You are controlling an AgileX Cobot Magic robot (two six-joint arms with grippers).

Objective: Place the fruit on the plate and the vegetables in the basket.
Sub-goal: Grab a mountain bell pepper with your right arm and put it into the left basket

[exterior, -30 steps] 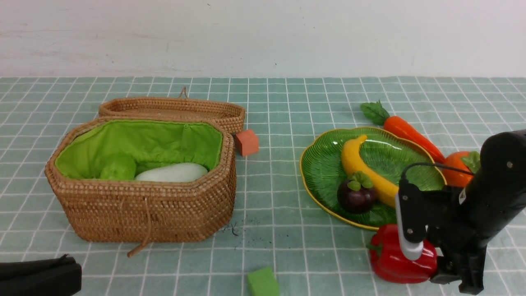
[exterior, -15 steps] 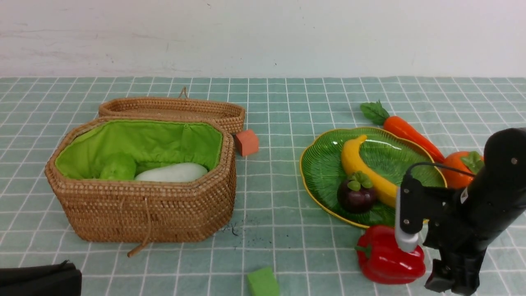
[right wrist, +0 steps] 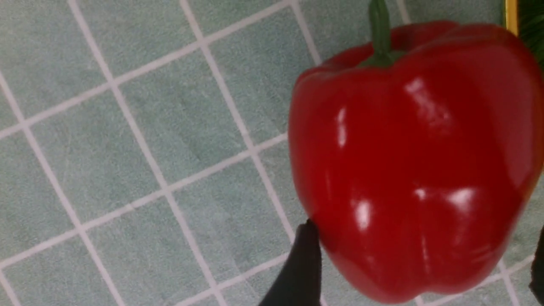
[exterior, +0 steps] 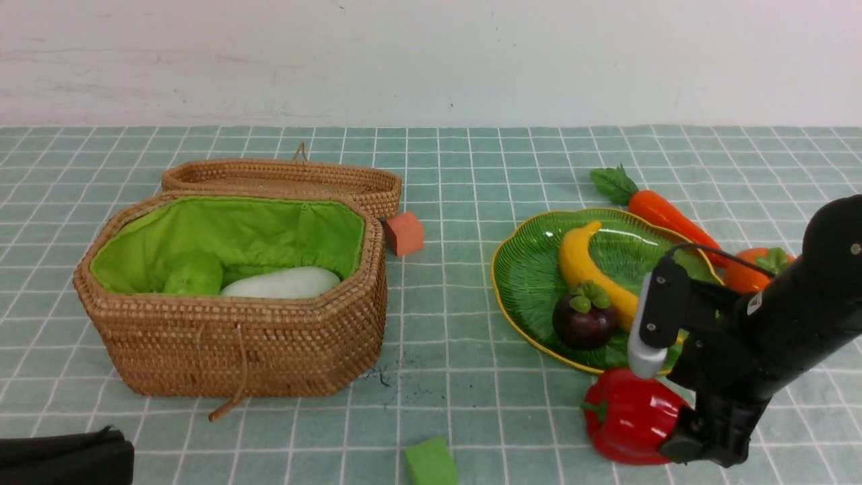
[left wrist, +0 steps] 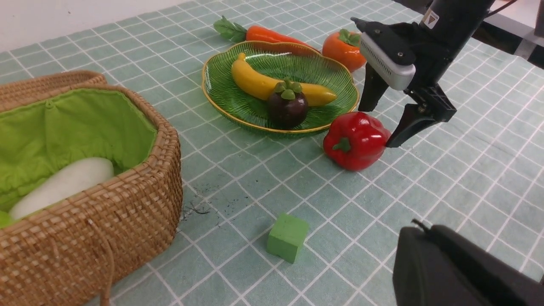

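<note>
The red bell pepper (exterior: 626, 421) lies on its side on the cloth just in front of the green plate (exterior: 528, 276). My right gripper (exterior: 667, 431) is open and straddles the pepper's blunt end (right wrist: 412, 161); one finger touches it, the other stands clear. The banana (exterior: 586, 269) and mangosteen (exterior: 582, 323) lie on the plate. The persimmon (exterior: 747, 273) and carrot (exterior: 667, 215) lie on the cloth behind the plate, to the right. The wicker basket (exterior: 236, 343) at left holds the radish (exterior: 283, 283) and gourd (exterior: 194, 273). My left gripper (exterior: 101, 451) is shut and empty, held well above the table at the near left.
The flat wicker lid (exterior: 283, 178) leans behind the basket. A small orange cube (exterior: 404, 234) sits beside the basket's far right corner. A small green cube (exterior: 431, 463) sits near the front edge, between basket and pepper.
My right gripper has swung left and tilted up, and the red pepper has slid a little left on the cloth. The left arm has not moved.
</note>
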